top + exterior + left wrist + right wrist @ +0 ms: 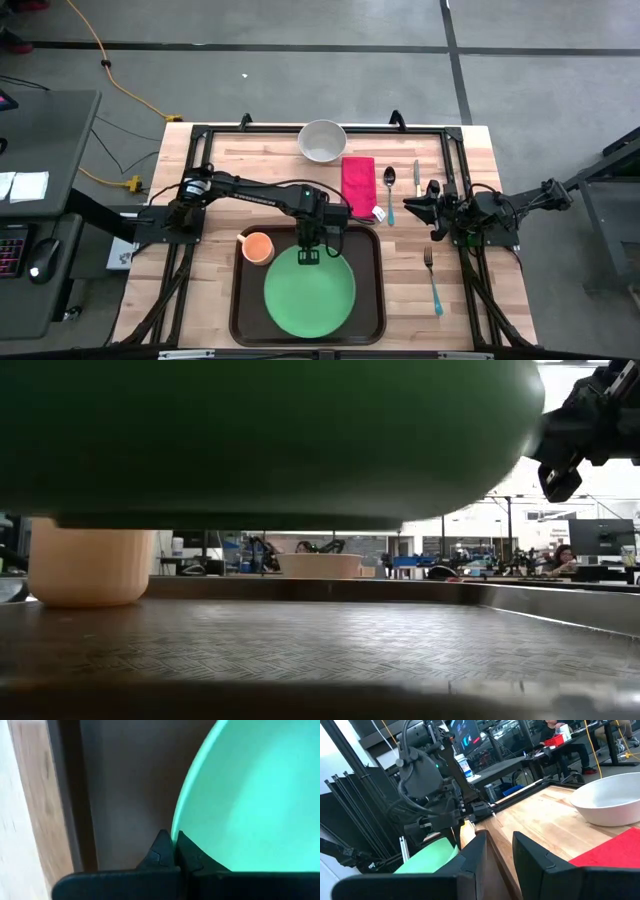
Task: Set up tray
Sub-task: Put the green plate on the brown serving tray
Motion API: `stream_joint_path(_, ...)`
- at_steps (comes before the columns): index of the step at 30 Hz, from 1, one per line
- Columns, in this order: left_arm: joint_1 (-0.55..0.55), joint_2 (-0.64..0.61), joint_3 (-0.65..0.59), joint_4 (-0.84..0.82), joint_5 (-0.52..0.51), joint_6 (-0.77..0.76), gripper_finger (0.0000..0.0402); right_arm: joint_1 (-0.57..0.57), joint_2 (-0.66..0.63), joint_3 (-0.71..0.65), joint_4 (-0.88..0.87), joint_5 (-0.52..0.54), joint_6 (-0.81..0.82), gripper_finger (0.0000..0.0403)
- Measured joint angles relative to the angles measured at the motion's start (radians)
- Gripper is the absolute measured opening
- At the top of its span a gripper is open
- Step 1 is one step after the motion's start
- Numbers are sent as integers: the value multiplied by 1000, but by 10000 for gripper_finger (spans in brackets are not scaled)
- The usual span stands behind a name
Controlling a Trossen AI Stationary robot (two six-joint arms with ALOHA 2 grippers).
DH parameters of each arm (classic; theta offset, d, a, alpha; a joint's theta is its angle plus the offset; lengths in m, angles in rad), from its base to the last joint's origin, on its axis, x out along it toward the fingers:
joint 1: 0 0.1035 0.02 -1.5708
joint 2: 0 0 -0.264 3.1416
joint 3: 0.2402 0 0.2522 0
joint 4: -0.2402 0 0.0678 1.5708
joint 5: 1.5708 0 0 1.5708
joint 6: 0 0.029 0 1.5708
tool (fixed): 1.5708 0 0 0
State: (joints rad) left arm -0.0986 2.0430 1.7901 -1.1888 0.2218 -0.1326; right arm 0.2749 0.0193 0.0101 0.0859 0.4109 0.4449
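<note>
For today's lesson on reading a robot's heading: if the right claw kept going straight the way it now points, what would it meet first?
Probably the red napkin. The right claw points across the table towards the left arm; the spoon lies on that line, but the claw looks raised above it. Height is unclear.

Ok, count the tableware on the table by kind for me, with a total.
Trays: 1, the tray
Plates: 1, green plate
Cups: 1, orange cup
Bowls: 1, white bowl
Napkins: 1, red napkin
Cutlery: 3, spoon, knife, fork
Total: 8
</note>
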Motion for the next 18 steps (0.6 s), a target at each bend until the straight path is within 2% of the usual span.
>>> stream_joint_path(8,0,25,-6,17,-16,28,12,0,0,0,0,-2,0,74)
stream_joint_path(18,0,32,-89,44,-19,31,12,0,0,0,0,-1,1,74)
